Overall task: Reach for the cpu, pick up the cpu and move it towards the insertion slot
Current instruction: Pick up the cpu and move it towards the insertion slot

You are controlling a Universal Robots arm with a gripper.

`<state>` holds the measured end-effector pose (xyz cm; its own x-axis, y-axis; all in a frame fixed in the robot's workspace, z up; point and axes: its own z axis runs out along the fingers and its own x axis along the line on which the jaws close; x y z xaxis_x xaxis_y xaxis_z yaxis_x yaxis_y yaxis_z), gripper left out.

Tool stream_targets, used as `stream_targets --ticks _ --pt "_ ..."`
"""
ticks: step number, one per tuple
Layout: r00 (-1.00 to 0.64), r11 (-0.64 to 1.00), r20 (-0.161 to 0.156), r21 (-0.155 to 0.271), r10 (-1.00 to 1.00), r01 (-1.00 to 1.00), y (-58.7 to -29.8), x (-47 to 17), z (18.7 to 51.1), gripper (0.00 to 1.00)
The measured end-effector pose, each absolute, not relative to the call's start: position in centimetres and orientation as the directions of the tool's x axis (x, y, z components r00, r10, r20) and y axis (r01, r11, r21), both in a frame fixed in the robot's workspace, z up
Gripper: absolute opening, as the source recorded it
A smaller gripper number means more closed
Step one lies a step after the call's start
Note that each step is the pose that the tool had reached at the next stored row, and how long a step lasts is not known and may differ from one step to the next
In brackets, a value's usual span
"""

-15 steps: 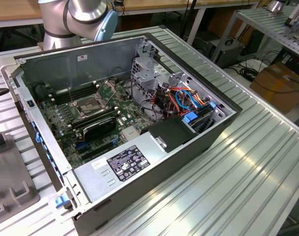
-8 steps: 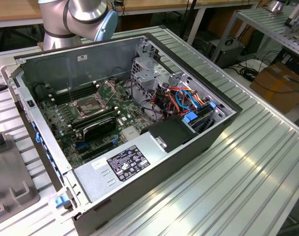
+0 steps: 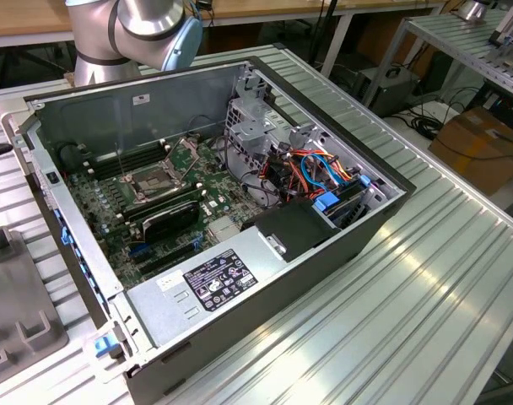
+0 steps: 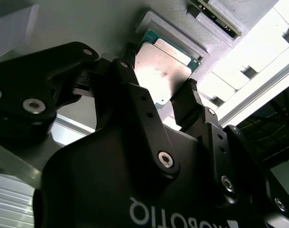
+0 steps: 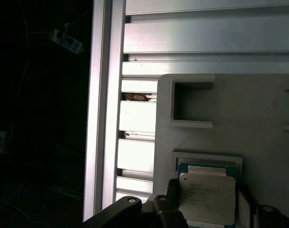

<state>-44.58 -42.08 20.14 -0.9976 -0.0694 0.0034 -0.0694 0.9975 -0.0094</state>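
My fingers (image 4: 135, 97) stand apart astride the cpu (image 5: 208, 197) — unlifted in its grey holder (image 5: 258, 123) — so the reach looks done, grasp and carry to the insertion slot (image 3: 155, 181), exterior view's centre-left, not yet.

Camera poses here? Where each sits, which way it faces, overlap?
Exterior view: off the arm, looking down into the open computer case with the insertion slot; an arm joint shows.
Second wrist view: at the wrist, looking along the gripper at the cpu.
First wrist view: at the wrist, facing the cpu in its grey holder; gripper shows.
Both wrist views share cpu, holder, gripper.
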Motion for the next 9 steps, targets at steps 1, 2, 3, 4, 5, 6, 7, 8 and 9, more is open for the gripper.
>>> stream_targets --ticks 1,2,3,4,5,6,7,8,9 --pt "-0.998 0.998 0.003 -0.009 -0.069 -0.069 -42.08 -44.58 20.19 0.55" --pt "-0.998 0.998 0.004 -0.009 -0.069 -0.069 -42.08 -44.58 20.25 0.55" --pt "-0.998 0.998 0.003 -0.009 -0.069 -0.069 -42.08 -44.58 20.27 0.55" --pt "-0.998 0.998 0.003 -0.009 -0.069 -0.069 -42.08 -44.58 20.32 0.55" --pt "-0.998 0.998 0.004 -0.01 -0.069 -0.069 -42.08 -44.57 20.39 0.55" --pt "-0.998 0.998 0.003 -0.009 -0.069 -0.069 -42.08 -44.57 20.44 0.55" --pt "-0.998 0.998 0.004 -0.01 -0.069 -0.069 -42.08 -44.56 20.51 0.55" --pt "-0.998 0.998 0.003 -0.009 -0.069 -0.069 -42.08 -44.56 20.54 0.55" --pt "-0.998 0.998 0.003 -0.009 -0.069 -0.069 -42.08 -44.56 20.55 0.55"
